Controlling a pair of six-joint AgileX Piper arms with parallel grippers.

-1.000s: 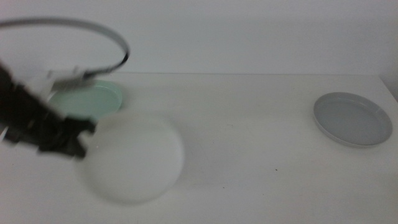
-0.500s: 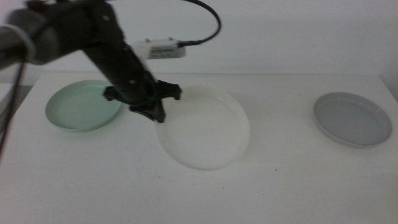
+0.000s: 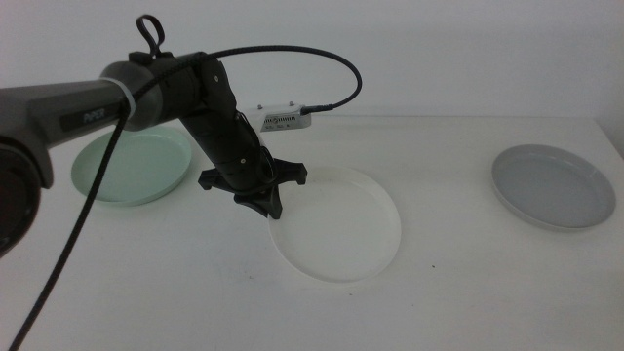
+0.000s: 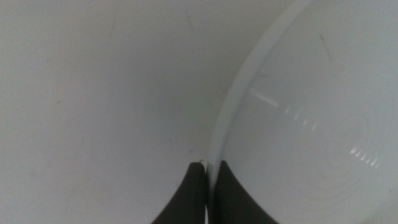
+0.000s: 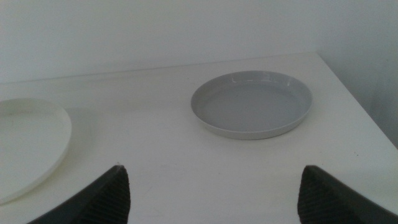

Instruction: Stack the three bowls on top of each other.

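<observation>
The white bowl (image 3: 336,224) is in the middle of the table, with my left gripper (image 3: 271,206) shut on its left rim. The left wrist view shows the two jaws pinching that white rim (image 4: 242,93). At the back left rests the mint green bowl (image 3: 127,166), partly hidden by the left arm. The grey bowl (image 3: 552,185) lies at the right, also seen as the grey bowl (image 5: 252,102) in the right wrist view. My right gripper (image 5: 211,193) is open and waits off the right side, facing the grey bowl, out of the middle view.
A black cable (image 3: 292,58) loops above the left arm. The table's right edge (image 3: 609,136) runs close to the grey bowl. A white wall stands behind the table.
My left arm has carried the white bowl from the near left, in front of the green bowl, rightward to the table's middle. The grey and green bowls have not moved.
</observation>
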